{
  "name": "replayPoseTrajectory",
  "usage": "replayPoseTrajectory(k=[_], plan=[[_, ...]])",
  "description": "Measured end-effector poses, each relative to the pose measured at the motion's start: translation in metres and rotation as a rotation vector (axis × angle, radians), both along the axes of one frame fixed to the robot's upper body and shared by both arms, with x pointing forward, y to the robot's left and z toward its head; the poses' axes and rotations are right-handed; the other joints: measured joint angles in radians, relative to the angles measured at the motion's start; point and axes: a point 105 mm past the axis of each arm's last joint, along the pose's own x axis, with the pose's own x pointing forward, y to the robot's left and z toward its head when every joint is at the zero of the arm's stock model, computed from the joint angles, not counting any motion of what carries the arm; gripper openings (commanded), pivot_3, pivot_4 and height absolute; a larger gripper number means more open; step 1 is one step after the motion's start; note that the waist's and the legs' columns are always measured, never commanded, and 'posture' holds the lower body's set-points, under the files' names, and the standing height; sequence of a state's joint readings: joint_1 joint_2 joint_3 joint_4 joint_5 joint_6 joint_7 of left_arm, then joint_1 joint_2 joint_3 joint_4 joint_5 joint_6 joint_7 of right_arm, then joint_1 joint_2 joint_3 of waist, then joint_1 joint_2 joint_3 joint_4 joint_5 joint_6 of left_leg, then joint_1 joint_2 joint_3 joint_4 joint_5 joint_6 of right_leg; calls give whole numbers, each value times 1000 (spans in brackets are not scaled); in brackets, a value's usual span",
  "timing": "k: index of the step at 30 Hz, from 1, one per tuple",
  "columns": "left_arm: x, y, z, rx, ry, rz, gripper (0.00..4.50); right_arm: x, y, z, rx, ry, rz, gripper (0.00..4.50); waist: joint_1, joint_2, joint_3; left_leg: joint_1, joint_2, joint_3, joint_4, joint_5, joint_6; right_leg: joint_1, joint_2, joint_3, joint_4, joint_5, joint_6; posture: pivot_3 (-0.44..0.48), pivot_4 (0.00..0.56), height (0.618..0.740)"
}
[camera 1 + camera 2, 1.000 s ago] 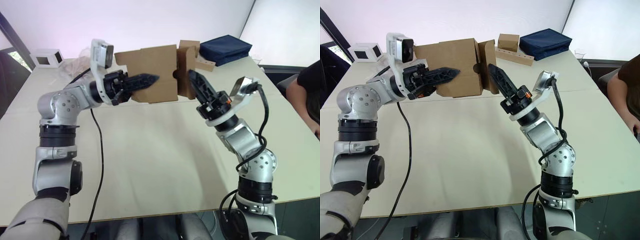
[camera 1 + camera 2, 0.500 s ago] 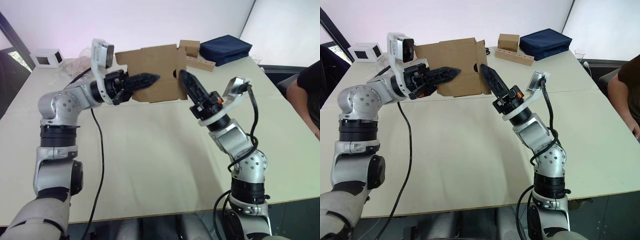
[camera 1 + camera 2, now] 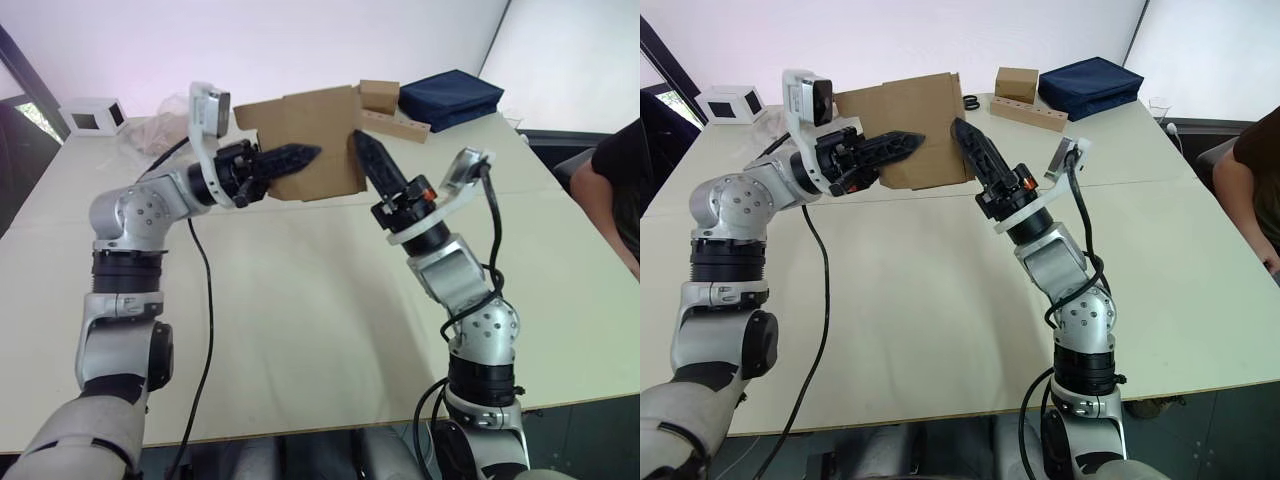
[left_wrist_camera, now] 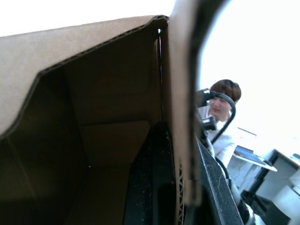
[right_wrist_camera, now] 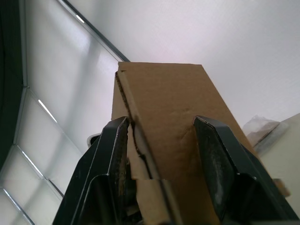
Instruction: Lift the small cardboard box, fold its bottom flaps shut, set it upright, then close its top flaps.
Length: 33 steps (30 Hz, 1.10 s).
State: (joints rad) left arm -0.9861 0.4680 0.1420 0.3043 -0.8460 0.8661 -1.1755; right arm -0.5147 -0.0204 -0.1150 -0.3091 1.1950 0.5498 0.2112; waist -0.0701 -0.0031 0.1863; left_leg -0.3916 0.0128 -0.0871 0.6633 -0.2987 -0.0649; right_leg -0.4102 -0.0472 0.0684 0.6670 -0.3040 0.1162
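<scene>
Small cardboard box (image 3: pixel 908 130) is held up in the air, well above the table (image 3: pixel 940 300), approx mid-scene betw the two arms. Left claw (image 3: pixel 902 143) has it: left wrist view shows one finger (image 4: pixel 157 187) inside the box and the other outside, one wall pinched betw them, so it's clamped on that wall. Box's open end faces the left arm.

Right claw (image 3: pixel 362 148) is at the box's far end. Right wrist view shows its fingers (image 5: pixel 110 159) part open, straddling the folded end, where bottom flaps (image 5: pixel 161 122) lie mostly flat w/ one edge a bit raised at the seam. Judging by that, it's pressing flaps shut, not gripping.

Behind, on the table: a brown box (image 3: pixel 1016 84) on a holed wooden block (image 3: pixel 1028 113), a dark blue bag (image 3: pixel 1092 85), a white box (image 3: pixel 730 102) far left, a person (image 3: pixel 1250 170) at right edge.

Risks from here:
- Left grip is on a single thin wall; a hard push from the right claw could bend or slide that wall out, and the box drops.
- Flaps prob spring back once the right claw lets go, since nothing locks them.
- Push off-centre and the box twists in the left claw, so it lands tilted when set upright.
</scene>
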Motion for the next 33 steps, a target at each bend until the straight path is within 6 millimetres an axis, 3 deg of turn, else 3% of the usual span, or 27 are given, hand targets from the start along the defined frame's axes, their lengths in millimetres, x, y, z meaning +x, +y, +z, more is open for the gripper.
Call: replayPoseTrajectory(k=[21, 33], plan=[[0, 0, 2, -7, 0, 15, 0, -5, -2, -4, 42, 35, 57, 2248, 0, 0, 0, 0, 0, 0, 0, 0, 0, 0, 0, 0, 0, 0, 0, 0, 150, 740], [-10, 3, -2, -3, 26, -15, 0, -2, -20, -7, 26, 67, 32, 2248, 1, 0, 0, 0, 0, 0, 0, 0, 1, 0, 0, 0, 0, 0, 0, 0, 150, 740]])
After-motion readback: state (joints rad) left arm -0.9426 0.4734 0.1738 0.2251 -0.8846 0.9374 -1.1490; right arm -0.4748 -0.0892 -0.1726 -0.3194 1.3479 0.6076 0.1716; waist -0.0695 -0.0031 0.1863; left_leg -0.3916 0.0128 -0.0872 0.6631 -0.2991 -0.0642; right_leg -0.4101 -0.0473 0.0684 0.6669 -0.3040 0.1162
